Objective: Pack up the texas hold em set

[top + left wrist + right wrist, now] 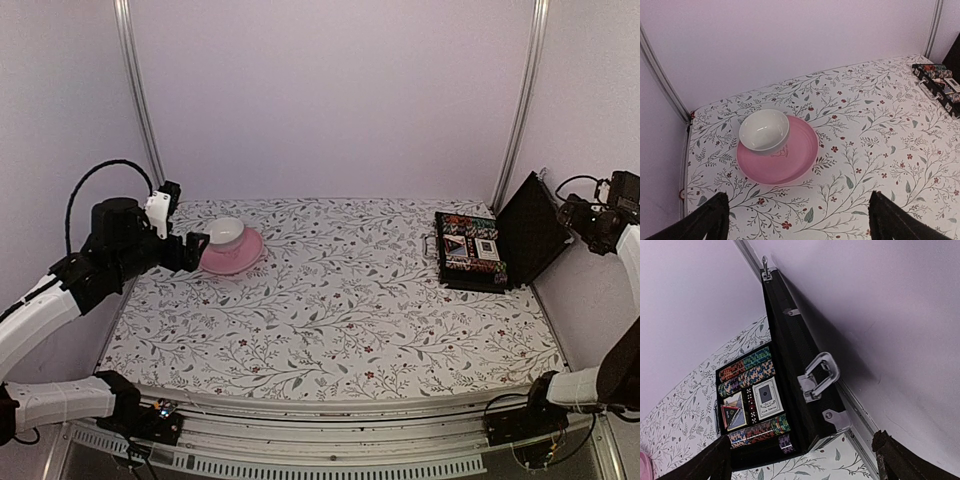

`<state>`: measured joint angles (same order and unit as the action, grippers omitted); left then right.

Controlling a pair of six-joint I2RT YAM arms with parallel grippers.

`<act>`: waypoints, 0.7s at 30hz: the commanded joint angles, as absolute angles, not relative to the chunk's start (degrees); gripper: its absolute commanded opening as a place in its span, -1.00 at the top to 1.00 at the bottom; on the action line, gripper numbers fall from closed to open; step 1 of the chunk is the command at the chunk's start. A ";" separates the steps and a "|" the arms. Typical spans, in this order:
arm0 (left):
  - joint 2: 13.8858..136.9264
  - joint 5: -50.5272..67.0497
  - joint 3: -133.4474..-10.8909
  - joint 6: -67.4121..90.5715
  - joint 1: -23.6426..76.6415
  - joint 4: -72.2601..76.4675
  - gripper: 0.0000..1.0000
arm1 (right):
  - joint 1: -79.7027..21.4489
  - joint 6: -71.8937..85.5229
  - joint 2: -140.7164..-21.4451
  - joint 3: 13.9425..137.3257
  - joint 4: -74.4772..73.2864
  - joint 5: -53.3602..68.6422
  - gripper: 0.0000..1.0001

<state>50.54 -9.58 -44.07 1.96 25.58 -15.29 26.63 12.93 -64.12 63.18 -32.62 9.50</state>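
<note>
At the far right of the surface (330,300) I see the case (531,236) lying open, its lid tilted up toward the right wall. Chip rolls (747,371) and a card deck (765,396) are packed in its base. My right fingers (900,460) hover just beside that lid, spread wide and empty. My left fingers (705,222), also wide and empty, sit near the pink saucer (790,160) and its white cup (764,130).
</note>
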 commanded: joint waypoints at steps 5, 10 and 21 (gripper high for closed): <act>50.19 -9.27 -44.91 2.39 24.87 -15.47 -0.94 | 28.79 12.82 -67.06 61.68 -26.41 14.49 -0.98; 49.87 -9.30 -44.91 2.45 24.88 -15.47 -0.94 | 29.11 11.12 -70.78 61.63 -24.26 13.05 -0.98; 49.31 -7.94 -45.09 2.65 24.87 -15.47 -0.94 | 29.18 5.21 -74.33 62.40 -19.88 21.54 -0.98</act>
<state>50.13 -9.30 -44.07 2.02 25.58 -15.35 28.95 8.97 -72.84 61.45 -23.07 16.84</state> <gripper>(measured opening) 0.971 0.989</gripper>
